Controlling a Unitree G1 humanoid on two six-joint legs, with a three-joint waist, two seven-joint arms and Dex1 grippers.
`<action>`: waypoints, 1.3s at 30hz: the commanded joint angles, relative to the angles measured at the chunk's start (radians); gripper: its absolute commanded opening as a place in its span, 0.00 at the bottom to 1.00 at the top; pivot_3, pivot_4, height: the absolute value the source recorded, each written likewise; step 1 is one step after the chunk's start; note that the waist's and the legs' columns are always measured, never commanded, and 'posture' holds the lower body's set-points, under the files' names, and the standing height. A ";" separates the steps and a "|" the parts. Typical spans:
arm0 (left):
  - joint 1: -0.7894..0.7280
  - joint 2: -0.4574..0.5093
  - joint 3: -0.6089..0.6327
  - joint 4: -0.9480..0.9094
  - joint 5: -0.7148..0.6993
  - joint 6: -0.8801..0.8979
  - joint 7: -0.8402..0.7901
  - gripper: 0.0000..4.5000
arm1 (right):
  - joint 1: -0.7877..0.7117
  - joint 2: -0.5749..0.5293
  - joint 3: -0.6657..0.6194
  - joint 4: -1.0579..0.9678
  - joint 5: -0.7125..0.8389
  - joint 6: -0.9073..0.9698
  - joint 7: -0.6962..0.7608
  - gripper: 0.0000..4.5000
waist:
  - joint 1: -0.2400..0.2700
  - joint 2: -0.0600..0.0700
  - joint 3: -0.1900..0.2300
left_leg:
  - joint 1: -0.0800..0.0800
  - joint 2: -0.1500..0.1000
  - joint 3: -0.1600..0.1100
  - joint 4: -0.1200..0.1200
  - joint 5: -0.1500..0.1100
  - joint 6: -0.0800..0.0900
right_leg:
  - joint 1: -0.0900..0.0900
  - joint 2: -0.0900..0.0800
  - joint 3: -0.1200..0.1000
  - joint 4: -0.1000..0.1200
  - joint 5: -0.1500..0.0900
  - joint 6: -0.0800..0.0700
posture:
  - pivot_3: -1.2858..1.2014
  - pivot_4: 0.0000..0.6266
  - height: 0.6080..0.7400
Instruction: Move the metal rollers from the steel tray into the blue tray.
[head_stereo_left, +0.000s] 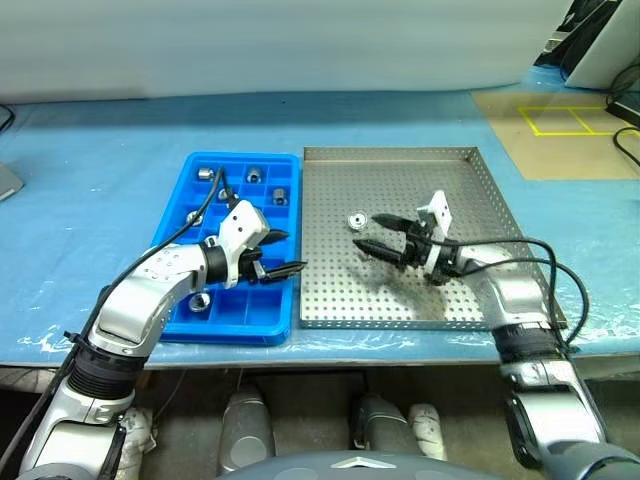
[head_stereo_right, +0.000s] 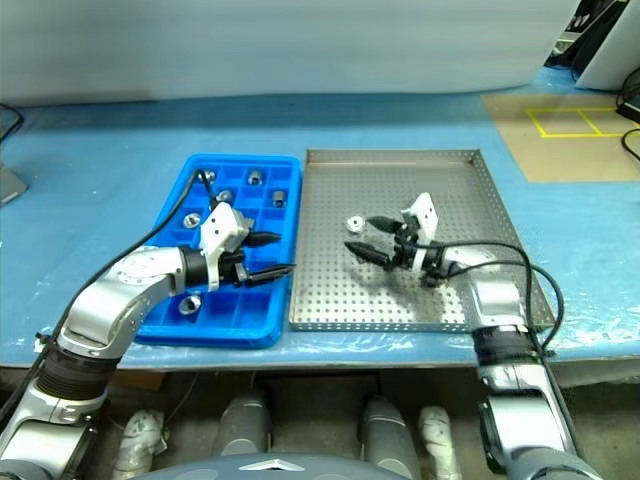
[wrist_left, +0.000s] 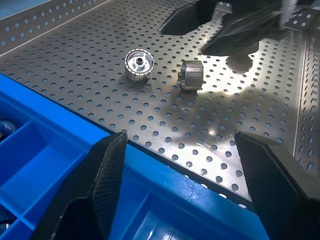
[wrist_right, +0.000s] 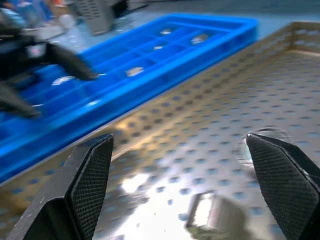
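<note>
The steel tray (head_stereo_left: 330, 300) lies on the blue table with the blue tray (head_stereo_left: 232, 328) against its left side. One metal roller (head_stereo_left: 356, 220) stands upright on the perforated floor. In the left wrist view it is the roller (wrist_left: 138, 64) beside a second roller (wrist_left: 191, 75) that lies on its side. My right gripper (head_stereo_left: 370, 232) hovers open and empty over the steel tray, its tips just right of the upright roller. My left gripper (head_stereo_left: 290, 252) is open and empty above the blue tray's right edge. Several rollers (head_stereo_left: 205, 173) sit in the blue tray's compartments.
A tan mat with yellow tape lines (head_stereo_left: 560, 120) lies at the table's back right. Black cables trail from both wrists. The table's front edge (head_stereo_left: 330, 350) runs just below both trays.
</note>
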 joint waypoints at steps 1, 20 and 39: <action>-0.021 0.000 0.001 -0.008 -0.005 -0.013 -0.009 0.81 | 0.002 0.024 0.029 -0.013 -0.025 -0.024 -0.047 0.99 | -0.005 0.000 0.000 | 0.001 0.000 0.000 0.000 0.000 0.000 | 0.000 0.000 0.000 0.000 0.000 0.000 | 0.55 0.24 1.00; -0.028 -0.010 -0.022 -0.030 0.003 0.003 0.006 0.81 | -0.002 0.086 0.098 0.232 -0.211 -0.323 -0.127 0.99 | -0.001 0.000 0.000 | 0.002 -0.001 0.000 0.001 0.001 -0.001 | 0.002 -0.001 0.001 0.000 0.000 0.000 | 0.55 0.24 1.00; 0.005 0.035 0.033 -0.017 -0.021 -0.015 -0.022 0.81 | -0.023 0.073 0.073 0.169 -0.188 -0.322 -0.119 0.38 | -0.003 0.000 0.000 | 0.002 0.000 0.000 0.003 0.001 -0.001 | 0.002 -0.001 0.001 0.000 0.000 0.000 | 0.55 0.24 1.00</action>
